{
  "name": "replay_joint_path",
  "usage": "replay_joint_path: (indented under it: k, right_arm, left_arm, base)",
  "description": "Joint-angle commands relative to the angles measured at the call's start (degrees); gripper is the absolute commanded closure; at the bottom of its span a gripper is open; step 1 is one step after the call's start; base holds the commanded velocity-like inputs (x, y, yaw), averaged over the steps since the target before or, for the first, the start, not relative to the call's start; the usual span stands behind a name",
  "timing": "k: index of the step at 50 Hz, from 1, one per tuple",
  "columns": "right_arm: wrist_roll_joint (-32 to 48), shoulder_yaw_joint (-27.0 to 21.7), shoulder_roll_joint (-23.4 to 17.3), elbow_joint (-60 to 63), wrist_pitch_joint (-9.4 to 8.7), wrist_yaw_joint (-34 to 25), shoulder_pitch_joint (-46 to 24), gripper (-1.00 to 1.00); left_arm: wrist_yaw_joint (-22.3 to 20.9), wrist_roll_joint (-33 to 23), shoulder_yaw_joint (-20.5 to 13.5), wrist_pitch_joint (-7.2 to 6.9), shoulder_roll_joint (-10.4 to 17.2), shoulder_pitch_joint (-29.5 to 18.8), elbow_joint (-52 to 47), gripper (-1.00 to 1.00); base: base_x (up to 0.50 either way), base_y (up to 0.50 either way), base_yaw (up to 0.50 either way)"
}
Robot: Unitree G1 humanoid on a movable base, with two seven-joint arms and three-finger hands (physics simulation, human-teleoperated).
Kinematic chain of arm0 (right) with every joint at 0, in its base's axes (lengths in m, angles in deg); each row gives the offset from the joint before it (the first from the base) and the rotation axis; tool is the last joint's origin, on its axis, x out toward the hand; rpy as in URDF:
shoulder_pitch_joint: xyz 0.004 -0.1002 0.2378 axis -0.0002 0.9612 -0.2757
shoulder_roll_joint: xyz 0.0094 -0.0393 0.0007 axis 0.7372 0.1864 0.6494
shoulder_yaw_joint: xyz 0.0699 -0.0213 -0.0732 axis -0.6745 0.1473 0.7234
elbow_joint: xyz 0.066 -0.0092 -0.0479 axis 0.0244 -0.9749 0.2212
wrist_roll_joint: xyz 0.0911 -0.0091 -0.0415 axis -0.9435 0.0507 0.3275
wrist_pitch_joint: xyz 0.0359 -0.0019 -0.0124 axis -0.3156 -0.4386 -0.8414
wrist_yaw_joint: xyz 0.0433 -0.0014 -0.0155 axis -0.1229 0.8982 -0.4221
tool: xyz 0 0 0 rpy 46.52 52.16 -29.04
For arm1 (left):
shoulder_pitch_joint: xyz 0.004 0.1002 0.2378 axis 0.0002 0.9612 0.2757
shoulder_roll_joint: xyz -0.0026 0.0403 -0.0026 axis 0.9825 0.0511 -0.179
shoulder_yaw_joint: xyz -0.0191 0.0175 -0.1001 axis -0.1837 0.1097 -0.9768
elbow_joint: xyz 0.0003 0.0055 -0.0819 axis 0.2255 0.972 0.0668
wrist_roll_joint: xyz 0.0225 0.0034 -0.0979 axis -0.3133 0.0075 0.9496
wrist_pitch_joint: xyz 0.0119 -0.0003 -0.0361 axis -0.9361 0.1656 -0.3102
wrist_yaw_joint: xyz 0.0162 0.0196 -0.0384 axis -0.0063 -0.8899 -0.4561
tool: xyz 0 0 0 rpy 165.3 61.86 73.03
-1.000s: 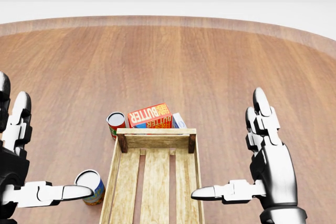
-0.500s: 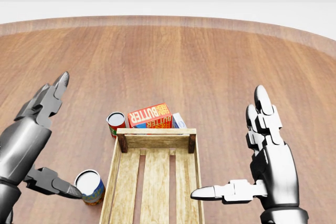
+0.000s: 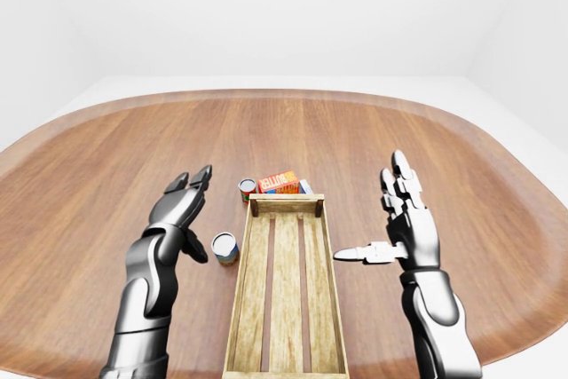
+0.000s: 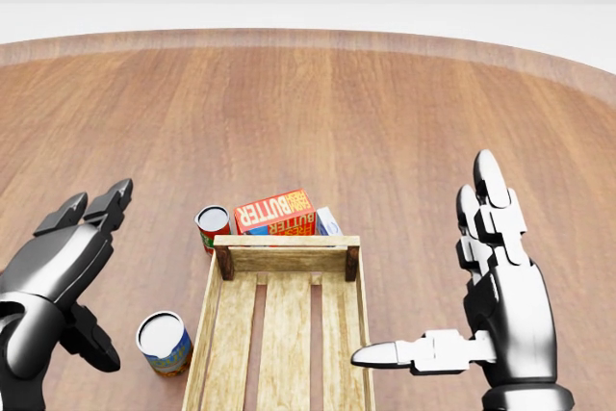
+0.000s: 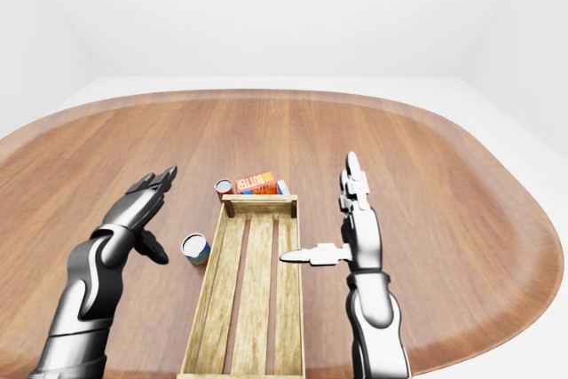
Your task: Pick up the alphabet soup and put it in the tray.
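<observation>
The alphabet soup (image 4: 164, 342) looks like the blue and orange can. It stands on the table (image 4: 385, 122), just left of the tray (image 4: 287, 241), near the robot. I cannot read its label, so this is a guess.

The left hand (image 4: 53, 281) is wide open and holds nothing. It sits just left of the can, not touching it. The right hand (image 4: 500, 305) is open and empty too, on the tray's right side.

To do this well, the left hand should go lower and wrap around the can's middle. It should squeeze gently so the can does not tip. It should not bump the red can (image 4: 213, 226) farther away.
</observation>
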Motion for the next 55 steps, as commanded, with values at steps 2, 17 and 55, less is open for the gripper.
replay_joint_path:
  k: [2, 17, 55]
  right_arm:
    - [-0.36, -0.67, 0.07, 1.05, 0.00, -0.05, 0.53, -1.00]
    - [-0.40, -0.74, 0.11, 0.54, 0.00, 0.13, 0.42, -1.00]
    - [-0.90, -1.25, 0.21, 1.31, 0.00, -0.01, 0.81, -1.00]
  left_arm:
    - [3.36, -1.32, 2.23, 0.00, 0.21, -2.99, 12.41, -1.00]
    - [11.06, 0.69, 5.27, 2.23, -0.25, -5.05, 26.01, -1.00]
    - [29.71, 1.43, 11.23, 5.42, -0.85, -18.17, 63.09, -1.00]
  base:
    - [0.00, 0.00, 0.00]
    - [0.00, 0.00, 0.00]
    - [0.00, 0.00, 0.00]
